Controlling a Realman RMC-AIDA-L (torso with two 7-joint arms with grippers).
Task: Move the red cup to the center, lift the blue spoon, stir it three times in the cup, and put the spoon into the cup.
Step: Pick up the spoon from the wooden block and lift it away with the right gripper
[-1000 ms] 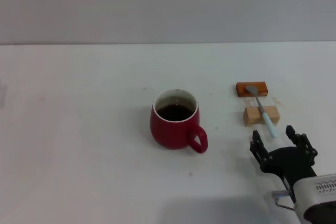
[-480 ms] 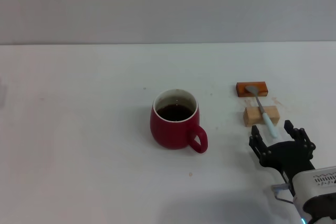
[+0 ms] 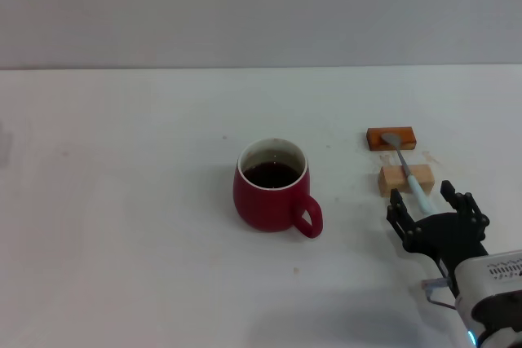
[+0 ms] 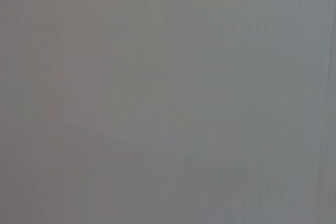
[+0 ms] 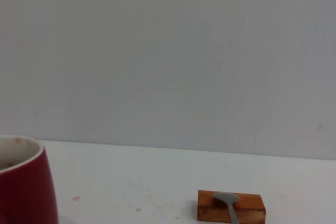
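While unmarked, red cup (image 3: 272,185) sits beside blue spoon (image 3: 410,178).

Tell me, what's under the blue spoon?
The blue spoon lies across two small blocks: an orange-brown block under its bowl and a tan block under its handle. The handle's end is by the right gripper.

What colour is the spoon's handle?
Pale light blue; the blue spoon shows best in the head view.
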